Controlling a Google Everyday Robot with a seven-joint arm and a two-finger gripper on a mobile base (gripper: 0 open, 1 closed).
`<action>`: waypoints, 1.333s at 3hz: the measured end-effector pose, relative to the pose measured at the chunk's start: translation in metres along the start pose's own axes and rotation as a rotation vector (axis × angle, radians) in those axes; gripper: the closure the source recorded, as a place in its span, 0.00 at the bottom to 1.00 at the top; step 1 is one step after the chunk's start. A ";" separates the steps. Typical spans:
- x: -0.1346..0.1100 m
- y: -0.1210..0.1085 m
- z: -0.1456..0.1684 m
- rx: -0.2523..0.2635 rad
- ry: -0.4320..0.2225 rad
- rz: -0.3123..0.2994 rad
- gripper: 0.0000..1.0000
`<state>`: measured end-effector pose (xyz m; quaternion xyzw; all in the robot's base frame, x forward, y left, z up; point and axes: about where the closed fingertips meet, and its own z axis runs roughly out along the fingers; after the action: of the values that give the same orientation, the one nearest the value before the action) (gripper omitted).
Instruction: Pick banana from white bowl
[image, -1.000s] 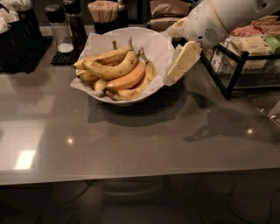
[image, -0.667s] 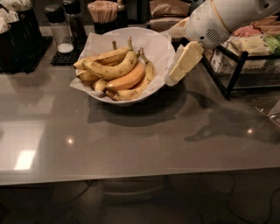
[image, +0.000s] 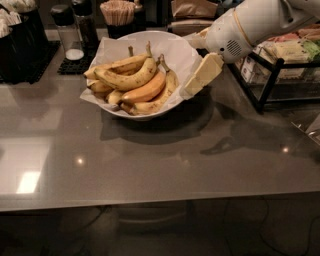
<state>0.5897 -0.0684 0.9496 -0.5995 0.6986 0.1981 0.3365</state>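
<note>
Gripper (image: 190, 65) spread open at right rim of white bowl (image: 159, 34) on glossy grey counter (image: 150, 172); wire rack (image: 270, 76) behind

One camera, fairly close, looks down across the glossy grey table (image: 150, 170) from its near side; the cream gripper (image: 201, 76) sits upper right.

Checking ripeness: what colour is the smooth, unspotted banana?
The smooth banana is orange-yellow, camera view; the gripper hangs beside the white bowl.

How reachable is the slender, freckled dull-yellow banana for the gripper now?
Probably yes: the gripper hangs at the rim of the wide glossy white bowl, and the banana lies nearest it, uncovered on that side.
</note>
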 end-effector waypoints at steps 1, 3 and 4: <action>-0.003 -0.010 0.025 -0.009 -0.016 0.028 0.00; -0.003 -0.010 0.025 -0.010 -0.017 0.028 0.25; -0.003 -0.010 0.025 -0.010 -0.017 0.028 0.40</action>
<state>0.6055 -0.0514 0.9353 -0.5896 0.7032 0.2113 0.3366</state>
